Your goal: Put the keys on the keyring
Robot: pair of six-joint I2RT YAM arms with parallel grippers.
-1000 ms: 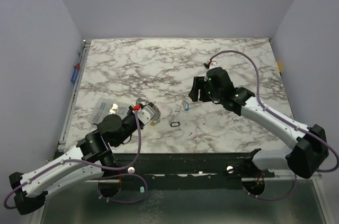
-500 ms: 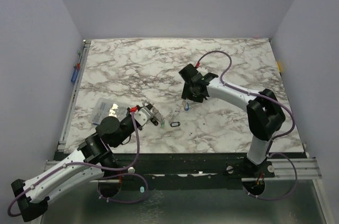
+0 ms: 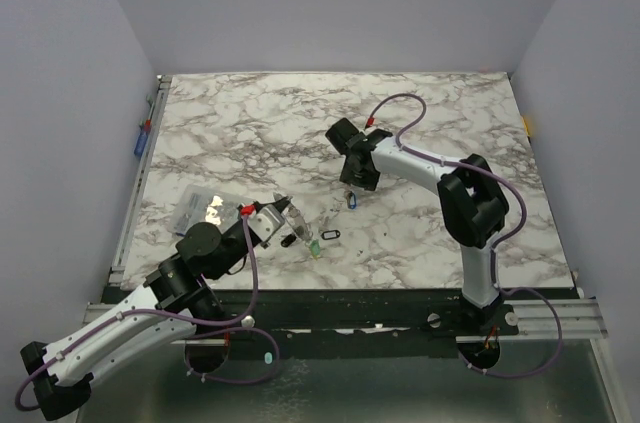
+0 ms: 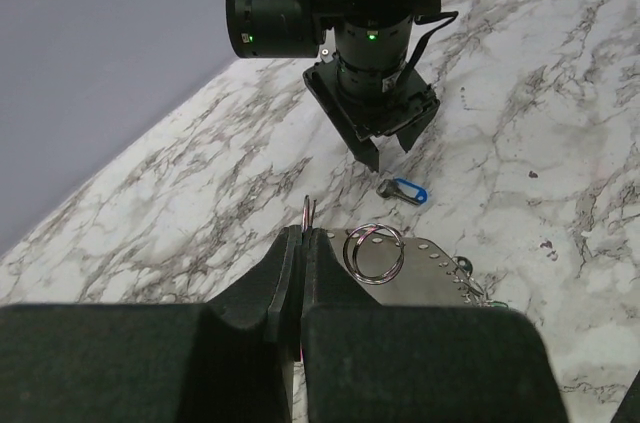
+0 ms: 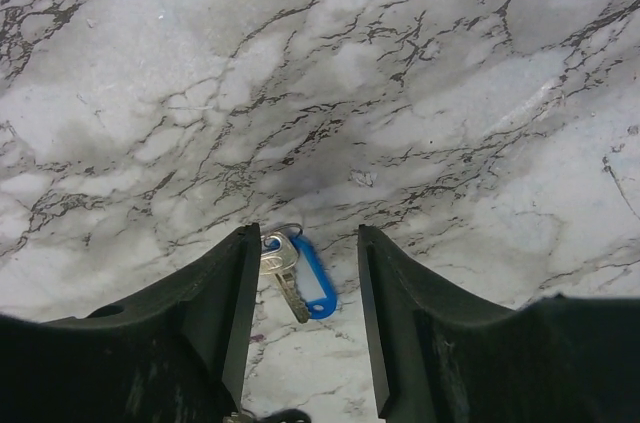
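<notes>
Near blue-tagged key [image 5: 312,285], right hand [image 5: 303,239] points down, fingers [image 5: 215,313] open just short of it.

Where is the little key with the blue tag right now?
The blue-tagged key lies flat on the marble table, mid-table in the top view, just in front of the right gripper's spread fingers.

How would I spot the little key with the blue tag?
Find the white marble table, then the right gripper near its middle. Just in front of its open fingers lies a small silver key with a blue plastic tag; the black oval ring nearby has none.
</notes>
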